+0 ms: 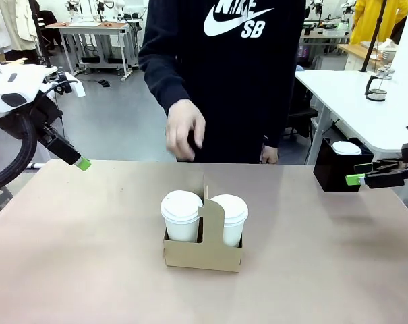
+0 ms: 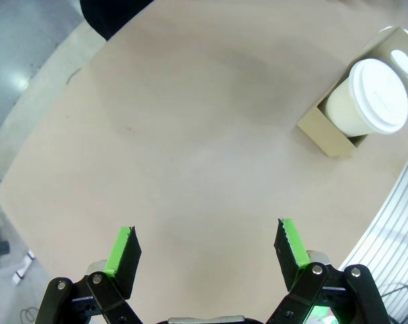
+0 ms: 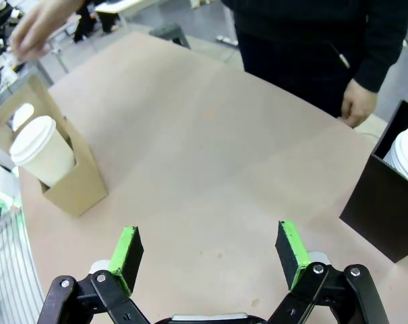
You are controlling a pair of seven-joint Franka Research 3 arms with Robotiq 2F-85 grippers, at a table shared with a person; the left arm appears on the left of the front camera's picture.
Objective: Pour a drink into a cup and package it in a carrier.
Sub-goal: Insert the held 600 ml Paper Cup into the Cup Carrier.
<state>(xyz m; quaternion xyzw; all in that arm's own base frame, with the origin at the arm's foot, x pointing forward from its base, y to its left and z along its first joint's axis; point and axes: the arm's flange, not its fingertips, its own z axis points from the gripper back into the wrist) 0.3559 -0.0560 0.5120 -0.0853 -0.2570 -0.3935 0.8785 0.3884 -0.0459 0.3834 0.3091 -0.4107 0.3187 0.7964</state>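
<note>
Two lidded white paper cups stand in the brown cardboard carrier (image 1: 204, 253) at the table's middle: the left cup (image 1: 181, 214) and the right cup (image 1: 230, 217), one on each side of the upright handle. The left wrist view has the carrier (image 2: 328, 131) with a cup (image 2: 367, 100) at its upper right; the right wrist view has the carrier (image 3: 72, 185) and a cup (image 3: 40, 151) at its left. My left gripper (image 2: 207, 248) hangs open above the table's far left edge (image 1: 84, 163). My right gripper (image 3: 210, 252) is open at the far right (image 1: 355, 179). The jug of drink is on the white table at the back right.
A black box (image 1: 337, 165) with a white round top sits at the far right, just behind my right gripper. The person stands at the far side with one hand (image 1: 185, 129) raised above the table and the other hand (image 3: 357, 102) hanging at the far edge.
</note>
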